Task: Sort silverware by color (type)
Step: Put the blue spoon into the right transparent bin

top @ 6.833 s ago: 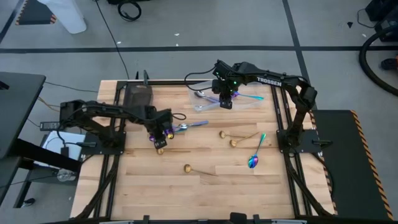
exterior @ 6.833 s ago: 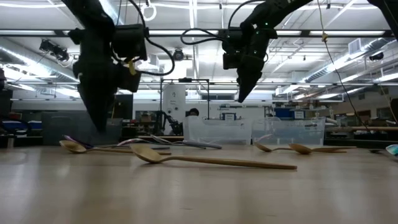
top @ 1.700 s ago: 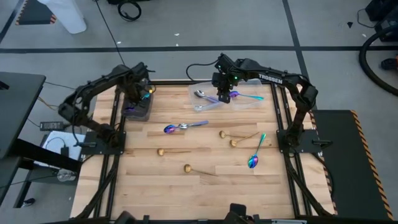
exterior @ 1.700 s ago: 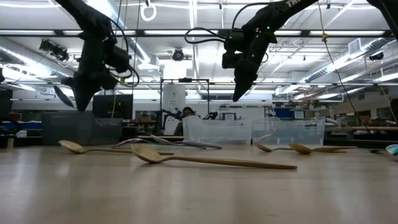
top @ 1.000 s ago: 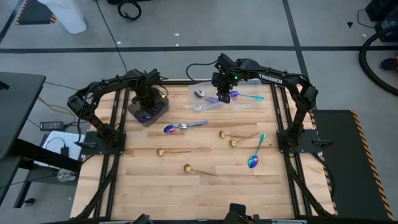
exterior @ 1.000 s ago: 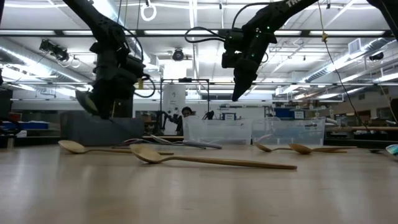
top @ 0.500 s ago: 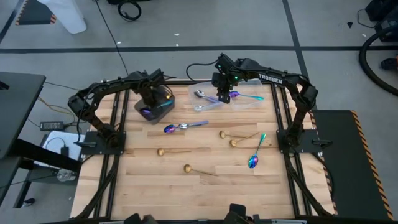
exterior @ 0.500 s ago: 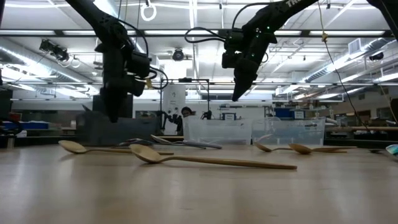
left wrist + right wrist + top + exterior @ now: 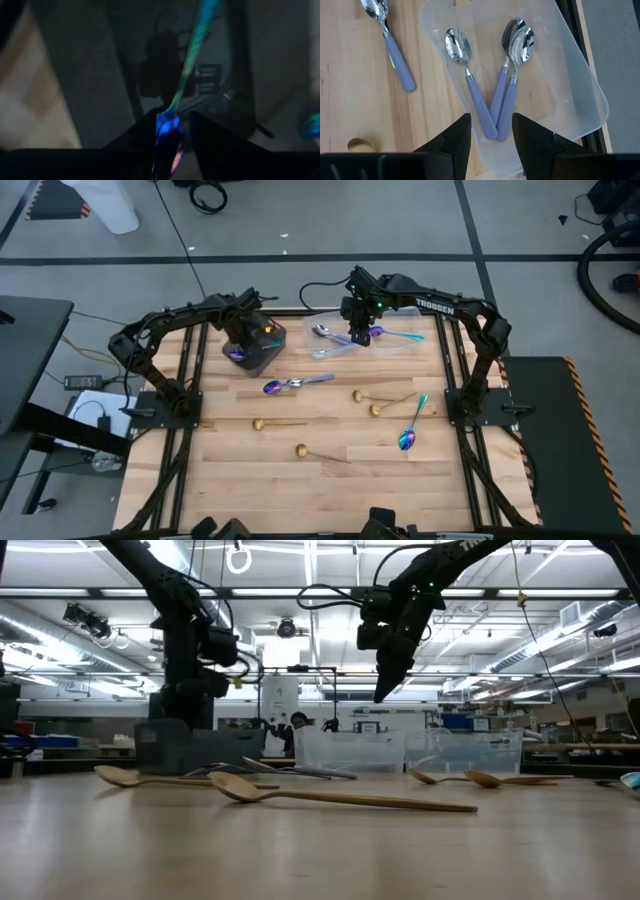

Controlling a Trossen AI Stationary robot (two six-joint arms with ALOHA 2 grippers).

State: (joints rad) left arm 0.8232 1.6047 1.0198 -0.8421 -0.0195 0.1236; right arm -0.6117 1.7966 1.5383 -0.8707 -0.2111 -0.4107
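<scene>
Spoons lie scattered: the left gripper (image 9: 247,343) hangs over the dark tray (image 9: 262,352), fingers apart, an iridescent spoon (image 9: 186,64) between them; whether it is gripped I cannot tell. Right of it, the right gripper (image 9: 489,131) hovers, fingers parted and empty, above three lavender-handled spoons (image 9: 492,95) in a clear container (image 9: 570,90).

White lettering "TROSSEN" stands on the right arm (image 9: 432,307), on its dark link in the upper right of the high view, above the table's far edge. No other word can be read in any view.
</scene>
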